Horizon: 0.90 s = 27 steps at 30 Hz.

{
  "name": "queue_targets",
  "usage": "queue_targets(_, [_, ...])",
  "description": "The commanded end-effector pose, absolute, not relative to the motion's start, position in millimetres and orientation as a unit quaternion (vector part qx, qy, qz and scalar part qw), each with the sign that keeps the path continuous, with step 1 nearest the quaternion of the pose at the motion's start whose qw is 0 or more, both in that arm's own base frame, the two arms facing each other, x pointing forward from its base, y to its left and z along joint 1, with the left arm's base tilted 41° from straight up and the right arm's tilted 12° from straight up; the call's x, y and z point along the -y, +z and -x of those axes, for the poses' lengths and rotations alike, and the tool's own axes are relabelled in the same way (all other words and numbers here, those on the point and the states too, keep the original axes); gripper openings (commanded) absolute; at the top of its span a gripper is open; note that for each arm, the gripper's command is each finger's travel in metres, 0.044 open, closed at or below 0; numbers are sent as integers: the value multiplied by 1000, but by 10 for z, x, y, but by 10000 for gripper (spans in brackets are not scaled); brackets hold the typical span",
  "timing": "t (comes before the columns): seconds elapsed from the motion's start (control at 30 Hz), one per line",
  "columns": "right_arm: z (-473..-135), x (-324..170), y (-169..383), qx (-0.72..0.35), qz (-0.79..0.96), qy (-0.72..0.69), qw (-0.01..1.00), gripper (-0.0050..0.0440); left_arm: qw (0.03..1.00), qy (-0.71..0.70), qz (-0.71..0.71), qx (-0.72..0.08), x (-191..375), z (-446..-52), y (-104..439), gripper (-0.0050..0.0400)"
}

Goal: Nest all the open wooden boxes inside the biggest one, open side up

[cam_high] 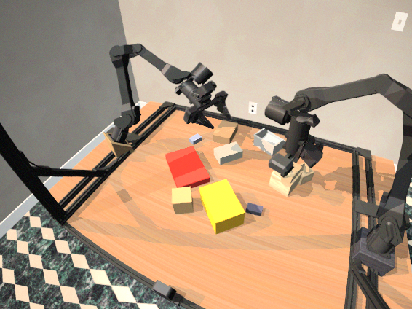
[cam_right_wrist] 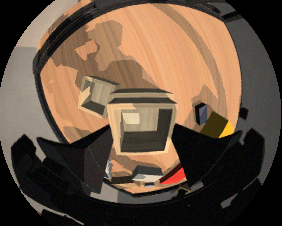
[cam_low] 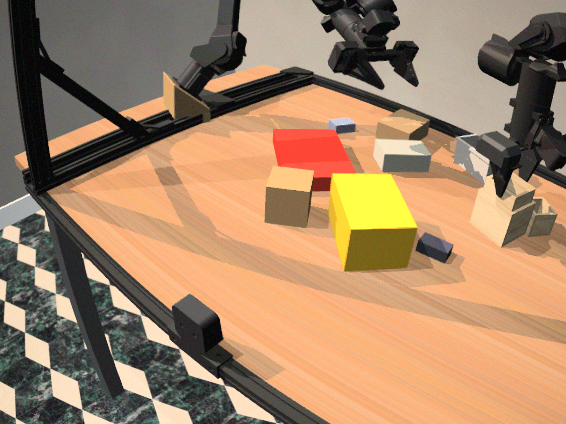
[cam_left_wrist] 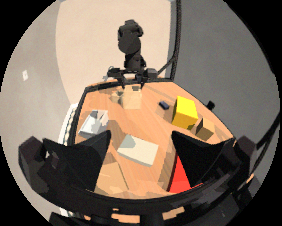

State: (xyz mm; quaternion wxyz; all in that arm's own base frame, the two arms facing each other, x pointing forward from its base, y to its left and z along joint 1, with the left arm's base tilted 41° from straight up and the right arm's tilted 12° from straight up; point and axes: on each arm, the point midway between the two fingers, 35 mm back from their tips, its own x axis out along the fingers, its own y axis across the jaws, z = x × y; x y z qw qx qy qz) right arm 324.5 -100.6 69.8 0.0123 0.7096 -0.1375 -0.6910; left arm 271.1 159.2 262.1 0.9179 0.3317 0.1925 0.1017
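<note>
Wood-grain table (cam_high: 276,266) (cam_low: 280,290) | 1 red block (cam_high: 187,167) (cam_low: 312,151) (cam_left_wrist: 179,179) (cam_right_wrist: 174,176) | 1 yellow block (cam_high: 223,204) (cam_low: 372,215) (cam_left_wrist: 185,112) (cam_right_wrist: 228,130) | 1 dark block (cam_high: 254,209) (cam_low: 434,247) (cam_left_wrist: 164,105) (cam_right_wrist: 201,114), seemingly beside yellow

Before me, walls: one beige (cam_high: 218,33) (cam_low: 280,35), across the top view's upper middle and right; one dark gray (cam_high: 58,44) (cam_low: 125,15), upper left. Fittings: white outlet (cam_high: 252,108), right of center; white switch plate (cam_high: 399,21), upper right. Floor (cam_high: 62,244) (cam_low: 30,280), lower left: dark green marbling, cream diamonds. Surface (cam_high: 291,270) (cam_low: 450,370): orange-brown wood grain, dark-framed, crossed by soft shadows.
</note>
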Motion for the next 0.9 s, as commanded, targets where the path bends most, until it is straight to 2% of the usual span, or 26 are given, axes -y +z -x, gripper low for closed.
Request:
queue_targets(0.0, [-3227, 997, 667, 134, -707, -694, 14, 0, 918, 102, -332, -193, -1594, -2709, 2618, 400])
queue_targets(0.87, [-3227, 1004, 633, 134, -707, -694, 14, 0, 918, 102, -332, -193, -1594, -2709, 2618, 400])
